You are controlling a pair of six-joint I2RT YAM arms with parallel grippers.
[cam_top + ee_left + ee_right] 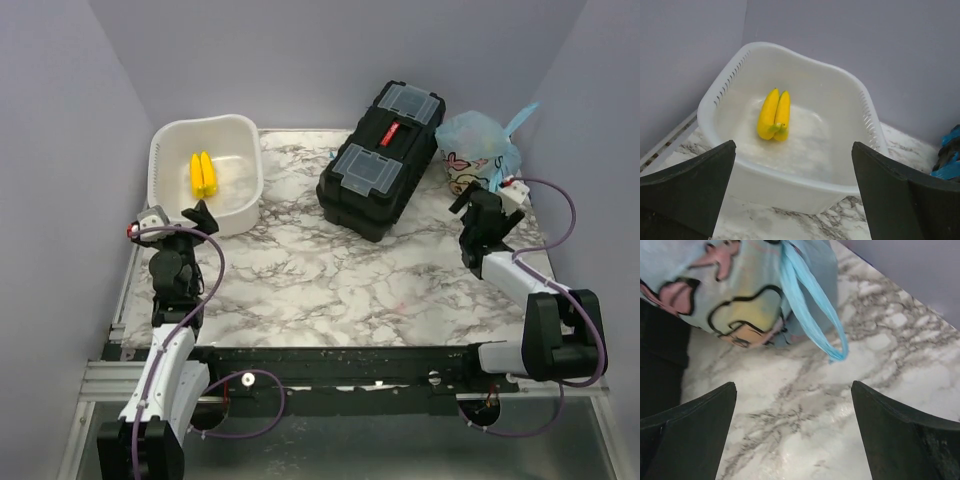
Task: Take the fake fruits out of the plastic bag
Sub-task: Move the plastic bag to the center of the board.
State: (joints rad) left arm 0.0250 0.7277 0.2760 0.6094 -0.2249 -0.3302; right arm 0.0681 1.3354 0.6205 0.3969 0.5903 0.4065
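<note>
Presently: marble table [330, 290] fills the centre of the top view. Black toolbox [385, 160] sits diagonally at upper centre. White tub [157, 170] at upper left. Plastic bag [478, 140] at upper right, bunched and closed-looking, touching the toolbox's right end.

Fake fruits: two bananas visible outside the bag. Any others judged to be inside it, though none can be made out through the printed film.

Right gripper [472, 203] stands just below the bag in the top view, jaws spread wide, nothing between them. In the right wrist view the bag fills the upper left, and its loop handle [812, 305] hangs down onto the table.

Left gripper [200, 215] is at the tub's lower edge, jaws likewise wide and empty, facing into the tub.

Pair of yellow toy bananas [203, 175] lies inside the tub.

Step in hand, as judged: the opening approach to the bag; two bananas are already out.

Next move calls for taking the handle or mouth to open the bag. The thin film may slide or bunch.
</note>
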